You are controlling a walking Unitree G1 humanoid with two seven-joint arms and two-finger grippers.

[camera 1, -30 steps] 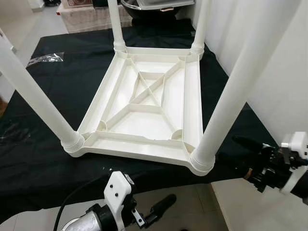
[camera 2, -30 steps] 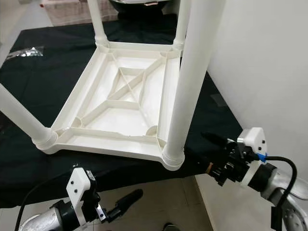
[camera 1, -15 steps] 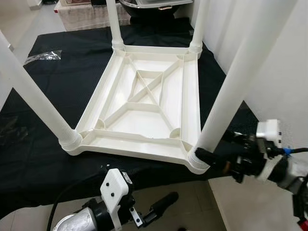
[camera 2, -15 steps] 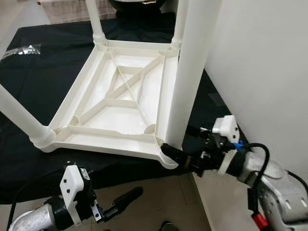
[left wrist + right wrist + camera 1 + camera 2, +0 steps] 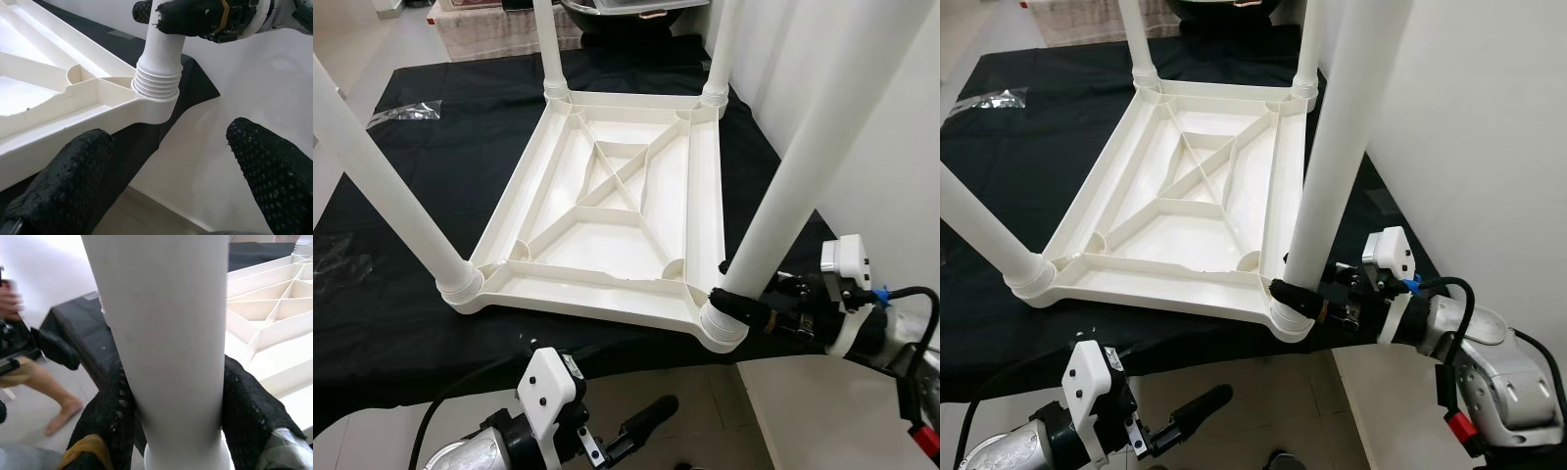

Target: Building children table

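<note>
A white plastic children's table (image 5: 607, 211) lies upside down on a black cloth (image 5: 421, 186), with its four white legs standing up from the corners. My right gripper (image 5: 1298, 294) is shut around the near right leg (image 5: 788, 186) just above its ribbed socket (image 5: 722, 328). In the right wrist view, black fingers (image 5: 110, 416) press both sides of that leg (image 5: 166, 333). My left gripper (image 5: 651, 416) hangs open below the cloth's front edge. In the left wrist view its fingers (image 5: 63, 171) stand wide apart, facing the same socket (image 5: 156, 88).
A white wall (image 5: 891, 147) stands close on the right. A clear plastic bag (image 5: 406, 115) lies at the cloth's far left. Boxes and a dark bowl (image 5: 607, 15) sit behind. A person's bare leg (image 5: 44, 387) is on the tiled floor nearby.
My right gripper moved in from the right of the table and closed around the base of the near right leg. The left gripper stayed low in front.
</note>
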